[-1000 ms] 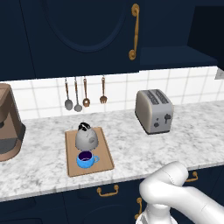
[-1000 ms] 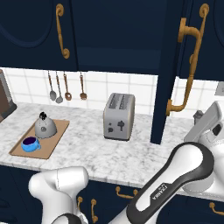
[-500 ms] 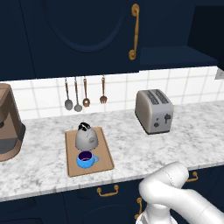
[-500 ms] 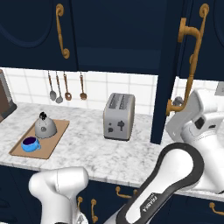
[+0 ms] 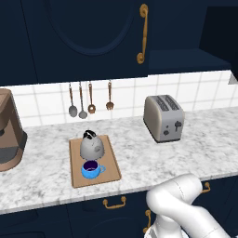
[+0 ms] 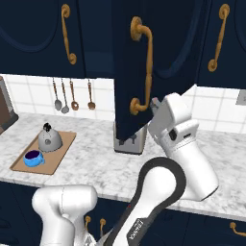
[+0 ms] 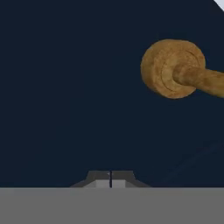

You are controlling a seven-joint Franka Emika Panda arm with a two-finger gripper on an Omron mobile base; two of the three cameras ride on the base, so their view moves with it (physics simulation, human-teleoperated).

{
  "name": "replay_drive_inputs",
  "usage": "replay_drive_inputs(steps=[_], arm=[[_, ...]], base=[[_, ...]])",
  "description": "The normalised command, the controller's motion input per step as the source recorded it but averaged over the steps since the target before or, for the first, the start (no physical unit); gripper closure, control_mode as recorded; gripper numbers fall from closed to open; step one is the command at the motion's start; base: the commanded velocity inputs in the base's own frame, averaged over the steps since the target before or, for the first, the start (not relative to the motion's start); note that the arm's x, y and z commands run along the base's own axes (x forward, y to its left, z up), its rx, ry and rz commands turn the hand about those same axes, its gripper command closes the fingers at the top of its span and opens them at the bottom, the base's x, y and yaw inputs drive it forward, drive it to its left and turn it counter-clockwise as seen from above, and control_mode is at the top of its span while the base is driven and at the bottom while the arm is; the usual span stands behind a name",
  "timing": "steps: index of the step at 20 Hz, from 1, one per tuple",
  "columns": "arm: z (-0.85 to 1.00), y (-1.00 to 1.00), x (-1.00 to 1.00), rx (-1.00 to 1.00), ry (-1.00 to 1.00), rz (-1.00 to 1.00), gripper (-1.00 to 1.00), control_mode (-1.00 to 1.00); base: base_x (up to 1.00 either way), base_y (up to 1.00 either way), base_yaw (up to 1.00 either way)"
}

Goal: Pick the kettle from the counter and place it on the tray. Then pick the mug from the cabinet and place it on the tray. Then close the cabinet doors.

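Note:
The grey kettle (image 5: 91,145) (image 6: 49,140) and the blue mug (image 5: 92,169) (image 6: 32,157) both stand on the wooden tray (image 5: 108,167) (image 6: 65,141) on the marbled counter (image 5: 139,153). One cabinet door (image 6: 127,72) with a gold handle (image 6: 146,67) stands partly swung out over the counter. My gripper (image 6: 153,106) is shut and empty, its tip against the face of this door beside the handle's lower end. In the hand view the shut fingertips (image 7: 105,179) sit close to the navy panel (image 7: 65,87), with the handle's round mount (image 7: 173,68) at upper right. The left cabinet door (image 5: 93,42) is shut.
A silver toaster (image 5: 162,117) stands right of the tray, mostly hidden behind the swung door in the right base view. A brown coffee machine (image 5: 9,130) is at the far left. Utensils (image 5: 88,100) hang on the tiled wall. The open cabinet shelf (image 5: 186,60) shows at upper right.
In the right base view the open door has swung left towards shut, and my hand has moved left with it, staying against the panel. Kettle, mug and tray have not moved.

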Motion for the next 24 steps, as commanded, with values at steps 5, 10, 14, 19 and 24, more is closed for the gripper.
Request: replay_drive_inputs(steps=[5,10,14,19,24], arm=[[0.40,0.58,0.23,0.00,0.00,0.03,1.00,-1.00],[0.29,0.73,0.21,-0.03,0.02,0.01,1.00,-1.00],[0.17,0.82,0.27,-0.09,0.15,0.00,1.00,-1.00],[0.06,0.56,0.40,-0.11,0.35,-0.09,1.00,-1.00],[0.00,0.31,0.55,-0.06,0.34,-0.18,1.00,-1.00]], base=[[0.00,0.00,0.00],[0.00,0.00,0.00],[0.00,0.00,0.00],[0.00,0.00,0.00],[0.00,0.00,0.00]])
